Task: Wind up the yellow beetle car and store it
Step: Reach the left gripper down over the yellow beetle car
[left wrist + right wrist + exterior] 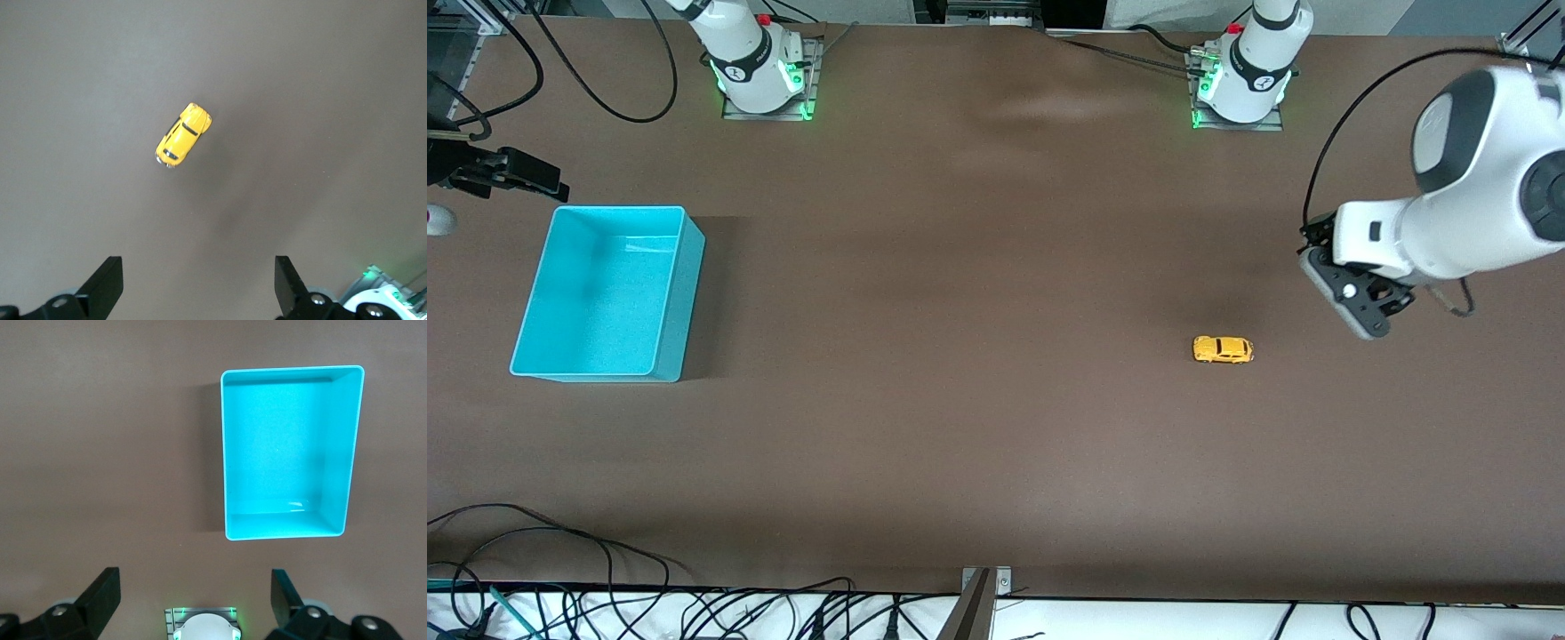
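Brown matte table (pixel 978 444), bare apart from two items. Turquoise bin (pixel 676 293) sits near the right arm's end of the table, empty. Left gripper (pixel 1356 311) hangs over the left arm's end, jaws wide, nothing held; its fingertips (pixel 107 277) frame the car in the wrist view. Right gripper (pixel 193 600) hangs over the table edge by the bin, near its own base, also wide and empty. Yellow beetle car (pixel 1223 349) rests on its wheels toward the left arm's end, well apart from the bin. Judgement: light, rigid, rounded glossy shell, so slippery, and it'll roll if nudged. Pinch across the flat door sides, low, not roof or nose-to-tail.
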`<state>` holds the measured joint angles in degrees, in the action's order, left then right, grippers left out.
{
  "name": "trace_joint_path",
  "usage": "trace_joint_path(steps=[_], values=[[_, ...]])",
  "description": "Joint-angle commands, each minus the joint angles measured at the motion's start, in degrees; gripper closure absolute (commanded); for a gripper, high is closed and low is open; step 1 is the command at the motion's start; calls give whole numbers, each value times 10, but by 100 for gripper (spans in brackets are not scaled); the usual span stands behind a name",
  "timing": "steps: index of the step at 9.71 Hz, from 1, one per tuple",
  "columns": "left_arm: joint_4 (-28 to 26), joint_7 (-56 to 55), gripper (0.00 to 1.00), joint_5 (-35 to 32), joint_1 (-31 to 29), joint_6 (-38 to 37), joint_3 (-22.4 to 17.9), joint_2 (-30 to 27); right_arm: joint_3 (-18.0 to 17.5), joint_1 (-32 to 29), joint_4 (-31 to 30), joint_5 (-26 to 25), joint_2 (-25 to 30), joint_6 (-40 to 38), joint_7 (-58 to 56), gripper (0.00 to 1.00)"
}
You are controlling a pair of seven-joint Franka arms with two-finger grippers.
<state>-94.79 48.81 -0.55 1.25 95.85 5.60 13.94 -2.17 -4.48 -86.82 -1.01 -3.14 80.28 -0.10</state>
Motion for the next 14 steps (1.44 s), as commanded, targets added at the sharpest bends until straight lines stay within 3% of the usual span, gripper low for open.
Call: trace_joint_path(steps=[1, 7, 11, 14], values=[[-13, 86, 0, -2, 0, 47, 2, 27, -1, -1, 4, 3, 2, -5, -6, 0], [-230, 245, 0, -9, 0, 395, 2, 61, -1, 0, 4, 2, 2, -5, -2, 0], [-226, 281, 0, -8, 0, 443, 18, 136, -1, 0, 4, 2, 2, -6, -2, 0], [-225, 293, 0, -9, 0, 465, 19, 137, -1, -1, 4, 2, 2, -6, -3, 0]])
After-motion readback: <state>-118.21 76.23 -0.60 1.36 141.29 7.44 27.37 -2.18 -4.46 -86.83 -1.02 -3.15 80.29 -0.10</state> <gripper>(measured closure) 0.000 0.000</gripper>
